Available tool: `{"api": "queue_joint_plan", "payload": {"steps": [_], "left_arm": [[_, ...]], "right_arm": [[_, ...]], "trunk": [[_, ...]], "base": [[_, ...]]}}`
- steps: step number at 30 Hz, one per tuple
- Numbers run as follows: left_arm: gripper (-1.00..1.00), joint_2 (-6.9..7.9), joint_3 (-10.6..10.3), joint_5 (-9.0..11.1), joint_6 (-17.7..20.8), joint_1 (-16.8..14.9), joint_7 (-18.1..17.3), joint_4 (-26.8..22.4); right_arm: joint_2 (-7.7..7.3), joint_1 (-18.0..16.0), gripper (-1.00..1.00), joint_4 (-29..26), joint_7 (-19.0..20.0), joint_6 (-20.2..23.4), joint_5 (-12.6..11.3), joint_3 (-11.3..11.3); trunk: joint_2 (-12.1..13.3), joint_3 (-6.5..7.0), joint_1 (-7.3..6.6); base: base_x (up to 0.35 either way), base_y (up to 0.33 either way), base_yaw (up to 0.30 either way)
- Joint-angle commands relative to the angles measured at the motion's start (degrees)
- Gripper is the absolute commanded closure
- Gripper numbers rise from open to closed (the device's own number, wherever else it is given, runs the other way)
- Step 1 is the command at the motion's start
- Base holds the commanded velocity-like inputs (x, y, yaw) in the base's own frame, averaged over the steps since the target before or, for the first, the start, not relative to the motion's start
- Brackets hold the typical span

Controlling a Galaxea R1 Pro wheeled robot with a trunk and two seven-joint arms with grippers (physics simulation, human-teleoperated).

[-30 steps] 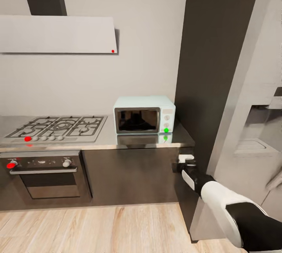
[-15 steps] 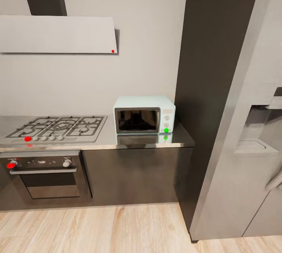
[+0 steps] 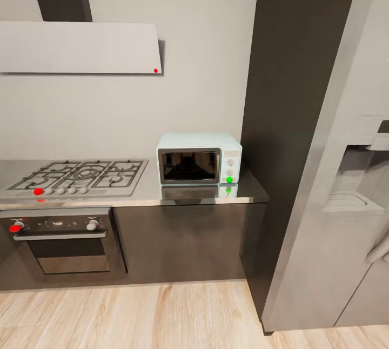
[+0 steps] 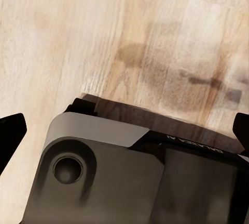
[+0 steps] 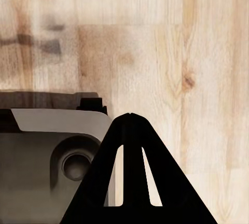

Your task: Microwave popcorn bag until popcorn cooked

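Observation:
The mint-blue microwave (image 3: 199, 158) stands at the right end of the steel-grey countertop (image 3: 189, 195), its dark glass door closed and a green light (image 3: 229, 179) on at its lowest knob. The popcorn bag and the popcorn are hidden or out of view; behind the glass I make out just a dim dark shape. In the left wrist view my left gripper (image 4: 129, 120) hangs open over the wood floor, its fingertips (image 4: 13, 128) far apart. In the right wrist view my right gripper (image 5: 129, 117) is shut, its black fingers (image 5: 129, 172) pressed into a point with nothing between them.
A grey gas hob (image 3: 78, 174) lies left of the microwave, above a dark oven (image 3: 62, 241) and under a flat white hood (image 3: 81, 46). A tall dark cabinet (image 3: 286, 95) and a steel fridge (image 3: 335, 203) rise on the right. My grey base (image 4: 129, 182) sits below both grippers on the floor (image 3: 135, 316).
One second ago my right arm and gripper reached up at the lower right of the head view; they have dropped out of that view. The kitchen itself is unchanged.

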Motion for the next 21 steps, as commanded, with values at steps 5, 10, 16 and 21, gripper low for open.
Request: {"api": "queue_joint_plan", "payload": {"steps": [5,10,16,21], "left_arm": [[-1.0,-0.02,-0.5,0.3,-0.2,0.0,0.2,0.0],[-1.0,-0.02,-0.5,0.1,-0.2,0.0,0.2,0.0],[-1.0,-0.02,-0.5,0.1,-0.1,0.0,0.2,0.0],[-1.0,-0.02,-0.5,0.1,-0.2,0.0,0.2,0.0]], "right_arm": [[-0.19,-0.1,1.0,0.5,-0.1,-0.4,-1.3,0.5],[-0.19,0.1,1.0,0.9,-0.1,0.2,-1.5,0.5],[-0.11,1.7,1.0,0.9,-0.1,-0.1,-1.5,0.5],[-0.16,1.8,1.0,0.8,-0.1,-0.3,-1.5,0.5]], "trunk": [[0.0,-0.07,0.0],[0.0,-0.07,0.0],[0.0,-0.07,0.0],[0.0,-0.07,0.0]], "base": [[0.0,0.0,0.0],[0.0,0.0,0.0],[0.0,0.0,0.0],[0.0,0.0,0.0]]}}
